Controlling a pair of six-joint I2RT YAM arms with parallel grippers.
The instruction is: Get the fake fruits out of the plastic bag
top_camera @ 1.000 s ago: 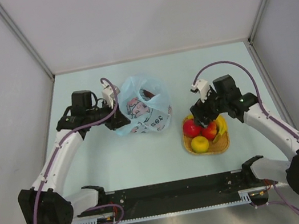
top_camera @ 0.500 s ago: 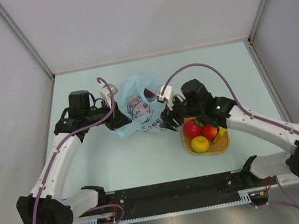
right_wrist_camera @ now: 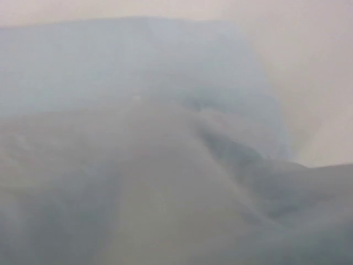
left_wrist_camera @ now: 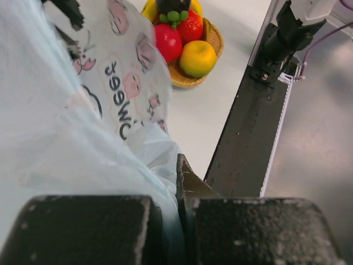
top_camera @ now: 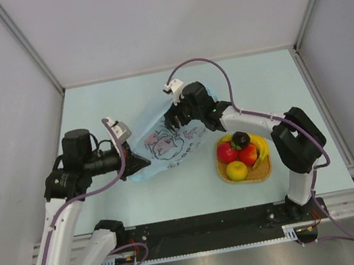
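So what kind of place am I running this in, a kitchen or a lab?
Likely a lab robot test cell, not a kitchen: plain panel walls box in a pale table, a black mounting rail runs along its near edge, and the props are a plastic bag and fake fruits.

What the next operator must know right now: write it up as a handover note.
Left end effector: shut on the plastic bag at its near corner.
Right end effector: at the bag's far end, buried in film; grip unclear.
Bag stretched between them, looking flat.
Fake fruits piled in the woven basket, right of the bag.
Left to do: confirm nothing remains inside, then release.
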